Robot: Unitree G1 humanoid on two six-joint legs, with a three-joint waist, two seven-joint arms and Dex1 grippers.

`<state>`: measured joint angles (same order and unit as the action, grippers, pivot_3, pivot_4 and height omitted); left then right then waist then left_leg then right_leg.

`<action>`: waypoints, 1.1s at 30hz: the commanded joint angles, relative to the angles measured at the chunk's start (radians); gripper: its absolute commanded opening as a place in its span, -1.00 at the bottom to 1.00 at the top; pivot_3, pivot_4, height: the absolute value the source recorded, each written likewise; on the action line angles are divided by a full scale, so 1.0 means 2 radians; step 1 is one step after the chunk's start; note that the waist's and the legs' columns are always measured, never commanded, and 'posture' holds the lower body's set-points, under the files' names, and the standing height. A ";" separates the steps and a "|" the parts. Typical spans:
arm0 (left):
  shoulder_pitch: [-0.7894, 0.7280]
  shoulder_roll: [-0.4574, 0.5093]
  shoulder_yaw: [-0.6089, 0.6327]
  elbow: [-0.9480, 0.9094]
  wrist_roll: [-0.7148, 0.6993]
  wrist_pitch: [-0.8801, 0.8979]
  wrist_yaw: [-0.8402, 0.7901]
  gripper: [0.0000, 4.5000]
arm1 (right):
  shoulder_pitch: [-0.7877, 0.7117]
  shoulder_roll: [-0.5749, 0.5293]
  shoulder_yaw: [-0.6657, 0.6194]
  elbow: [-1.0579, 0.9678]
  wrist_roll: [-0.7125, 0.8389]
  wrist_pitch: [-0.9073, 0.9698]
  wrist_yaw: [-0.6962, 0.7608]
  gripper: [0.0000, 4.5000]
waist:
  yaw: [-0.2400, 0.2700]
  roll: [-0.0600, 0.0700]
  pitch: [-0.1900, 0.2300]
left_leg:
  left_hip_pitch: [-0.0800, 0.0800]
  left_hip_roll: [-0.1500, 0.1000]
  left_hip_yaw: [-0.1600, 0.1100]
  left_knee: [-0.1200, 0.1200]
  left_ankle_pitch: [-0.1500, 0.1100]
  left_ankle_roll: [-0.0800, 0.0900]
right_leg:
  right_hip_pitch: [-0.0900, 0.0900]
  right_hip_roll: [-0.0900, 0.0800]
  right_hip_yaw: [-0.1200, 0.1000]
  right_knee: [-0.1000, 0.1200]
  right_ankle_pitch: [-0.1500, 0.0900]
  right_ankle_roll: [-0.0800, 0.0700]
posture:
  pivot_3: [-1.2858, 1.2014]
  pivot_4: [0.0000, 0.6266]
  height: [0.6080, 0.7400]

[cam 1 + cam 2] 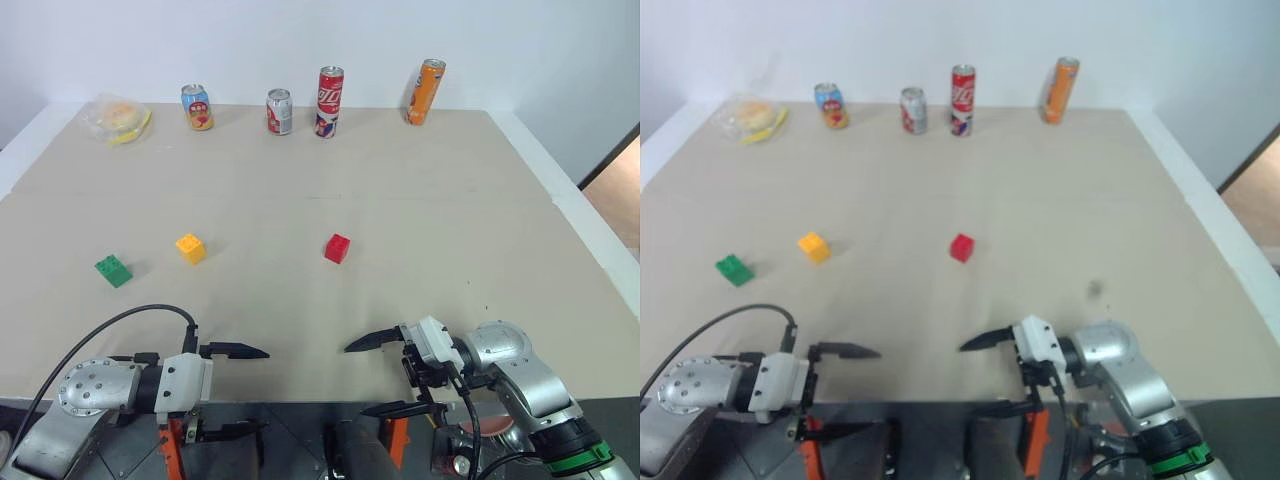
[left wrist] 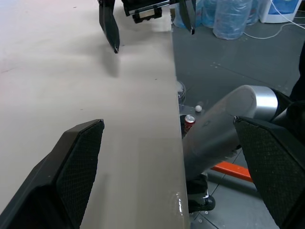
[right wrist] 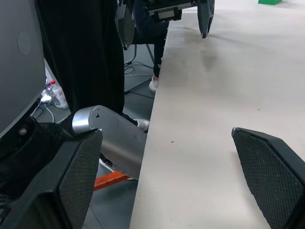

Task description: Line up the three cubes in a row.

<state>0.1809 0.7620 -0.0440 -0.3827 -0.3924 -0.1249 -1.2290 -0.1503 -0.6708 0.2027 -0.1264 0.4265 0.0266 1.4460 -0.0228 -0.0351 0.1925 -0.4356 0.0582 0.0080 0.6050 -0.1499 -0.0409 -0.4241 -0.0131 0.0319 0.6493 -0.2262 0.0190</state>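
Observation:
Three cubes sit apart on the beige table (image 1: pixel 430 210): the green cube (image 1: pixel 113 270) at the left, the yellow-orange cube (image 1: pixel 190 247) a little right of it and farther back, and the red cube (image 1: pixel 337 248) near the middle. My left gripper (image 1: pixel 266 390) and right gripper (image 1: pixel 354 380) hover at the table's near edge, pointing at each other. Both are open and hold nothing. They are well short of the cubes. In the right wrist view the green cube (image 3: pixel 269 2) shows past the left gripper.
Along the back edge stand several drink cans: a blue-orange can (image 1: pixel 197 107), a silver-red can (image 1: pixel 279 111), a tall red can (image 1: pixel 329 101) and an orange can (image 1: pixel 425 92). A clear bag of food (image 1: pixel 117 118) lies at the back left. Water bottles (image 2: pixel 231 19) stand on the floor.

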 commanded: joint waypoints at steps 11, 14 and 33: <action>-0.077 -0.035 0.031 -0.004 -0.063 0.100 0.087 1.00 | -0.027 0.015 -0.036 -0.047 0.053 0.075 -0.057 1.00 | 0.000 0.000 0.000 | 0.000 0.001 0.000 0.001 0.000 0.000 | 0.000 0.001 0.000 0.001 0.001 0.001 | 0.03 -0.52 1.00; -0.139 -0.076 0.061 0.002 -0.108 0.177 0.184 1.00 | -0.103 0.039 -0.067 -0.022 0.078 0.145 -0.134 1.00 | -0.001 0.000 0.000 | -0.001 0.001 0.000 0.004 0.000 0.000 | 0.000 0.002 0.000 0.002 0.002 0.002 | 0.03 -0.52 1.00; -0.186 -0.198 0.019 0.021 -0.031 0.154 0.283 1.00 | -0.350 0.148 -0.035 0.404 -0.112 0.042 -0.228 1.00 | -0.001 -0.001 -0.001 | -0.001 0.002 0.000 0.006 0.001 0.001 | 0.000 0.006 0.006 0.002 0.008 0.005 | 0.03 -0.52 1.00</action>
<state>-0.1919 0.3673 -0.0038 -0.3068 -0.4594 0.2024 -0.6604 -0.8170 -0.3803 0.1452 0.6631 0.2150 0.1414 0.9836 -0.0244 -0.0366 0.1914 -0.4379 0.0616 0.0073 0.6173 -0.1482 -0.0387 -0.4238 -0.0010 0.0431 0.6527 -0.2113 0.0278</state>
